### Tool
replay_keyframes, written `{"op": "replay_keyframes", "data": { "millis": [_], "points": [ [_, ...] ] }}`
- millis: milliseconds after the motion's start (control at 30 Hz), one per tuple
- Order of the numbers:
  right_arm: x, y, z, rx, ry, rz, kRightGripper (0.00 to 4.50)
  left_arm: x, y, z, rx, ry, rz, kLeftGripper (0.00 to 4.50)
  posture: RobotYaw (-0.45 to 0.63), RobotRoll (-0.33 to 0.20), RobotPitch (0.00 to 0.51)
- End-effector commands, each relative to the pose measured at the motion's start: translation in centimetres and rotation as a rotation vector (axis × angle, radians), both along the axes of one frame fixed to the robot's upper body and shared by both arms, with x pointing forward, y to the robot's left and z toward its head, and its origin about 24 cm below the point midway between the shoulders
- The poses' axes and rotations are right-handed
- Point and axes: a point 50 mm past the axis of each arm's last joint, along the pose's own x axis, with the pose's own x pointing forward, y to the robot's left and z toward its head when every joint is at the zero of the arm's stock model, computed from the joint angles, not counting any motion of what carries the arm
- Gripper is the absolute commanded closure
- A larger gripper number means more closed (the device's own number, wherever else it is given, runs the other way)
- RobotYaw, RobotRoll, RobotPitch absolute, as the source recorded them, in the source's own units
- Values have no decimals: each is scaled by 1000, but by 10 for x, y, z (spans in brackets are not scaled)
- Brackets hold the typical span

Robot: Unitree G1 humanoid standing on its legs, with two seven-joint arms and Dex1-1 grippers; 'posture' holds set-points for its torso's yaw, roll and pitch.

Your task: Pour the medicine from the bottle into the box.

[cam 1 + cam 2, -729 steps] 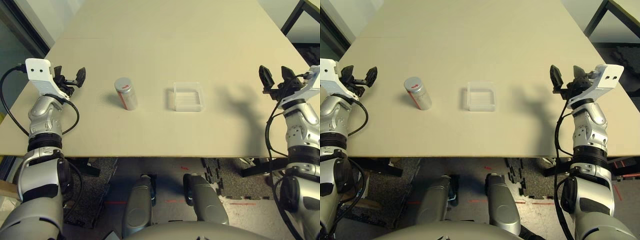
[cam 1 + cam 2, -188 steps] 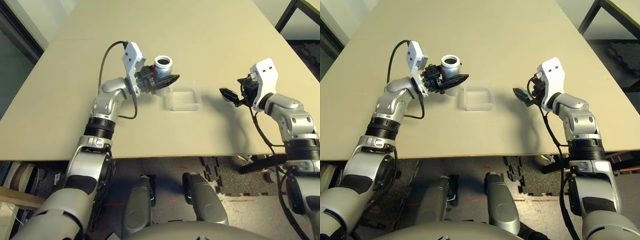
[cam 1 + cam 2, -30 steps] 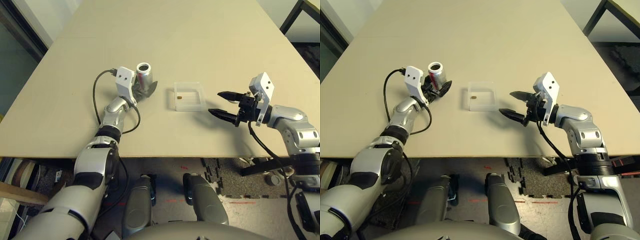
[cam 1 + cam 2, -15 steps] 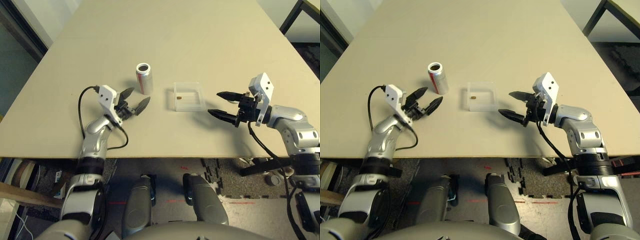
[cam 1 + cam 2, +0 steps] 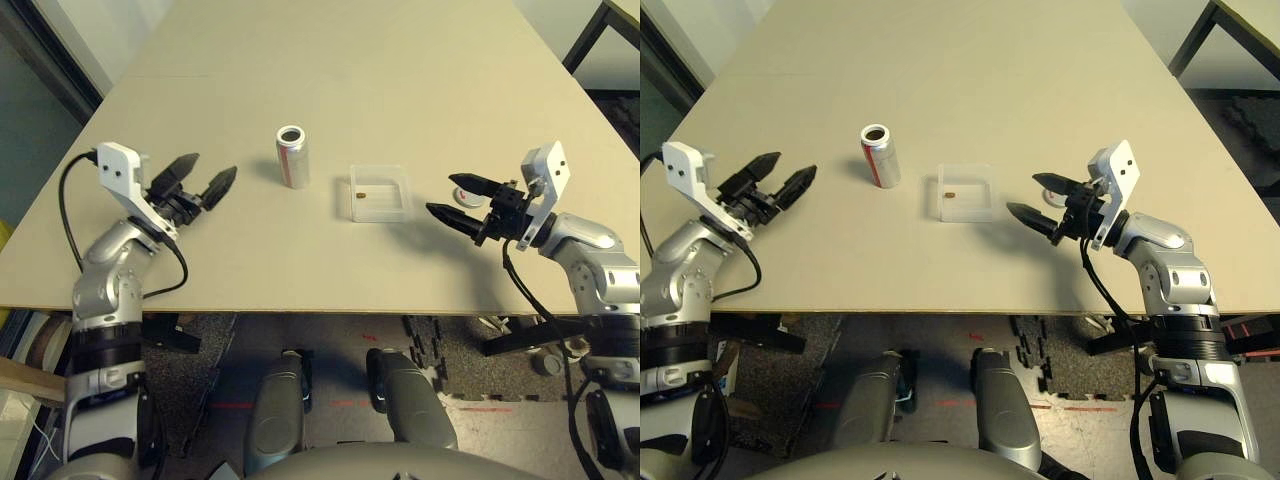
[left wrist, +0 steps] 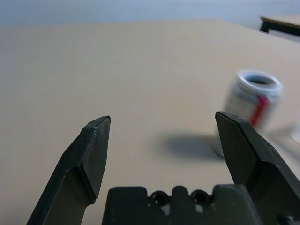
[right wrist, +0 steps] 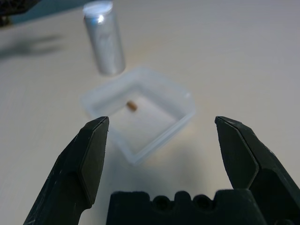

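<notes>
The silver bottle [image 5: 292, 156] with a red mark stands upright on the table, its dark mouth up; it also appears as bottle [image 6: 251, 105]. Right of it lies the clear plastic box [image 5: 379, 193], and a tiny brown medicine pill [image 7: 132, 106] rests on its floor. My left gripper [image 5: 200, 177] is open and empty, well left of the bottle. Just right of the box my right gripper [image 5: 453, 197] hovers open and empty, pointing toward it.
The tan table [image 5: 340, 80] stretches far behind the objects. Its front edge runs just below both arms. A dark table leg [image 5: 590, 25] shows at the far right corner.
My left arm has drawn back to the left, away from the standing bottle. My right gripper has shifted slightly right and up. Bottle, box and pill stay put.
</notes>
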Motion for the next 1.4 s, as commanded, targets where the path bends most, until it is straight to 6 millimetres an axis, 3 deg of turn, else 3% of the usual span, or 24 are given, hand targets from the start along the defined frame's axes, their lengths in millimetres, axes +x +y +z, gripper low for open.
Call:
{"op": "replay_keyframes", "data": {
  "millis": [33, 233, 333, 500, 833, 1400],
  "points": [
    [0, -17, 5, 54, -29, -137, 0, 8, 19, 2, -24, 16, 100, 20, -107, 0, 198],
    [1, -40, 4, 96, -49, -357, 0, 19, 39, 4, -42, 27, 206, 20, -113, 0, 214],
    [0, -63, 1, 101, -46, -525, 0, 20, 52, 4, -32, 37, 267, 20, -109, 0, 235],
    [1, -80, -1, 90, -54, -647, 0, 17, 67, 3, -32, 48, 333, 20, -97, 0, 257],
    [4, -87, -5, 69, -71, -711, 0, 8, 80, -11, -18, 77, 393, 20, -77, 0, 274],
    [21, -78, -7, 86, -91, -690, 0, 4, 81, -17, -14, 61, 400, 20, -23, 0, 234]
  ]
}}
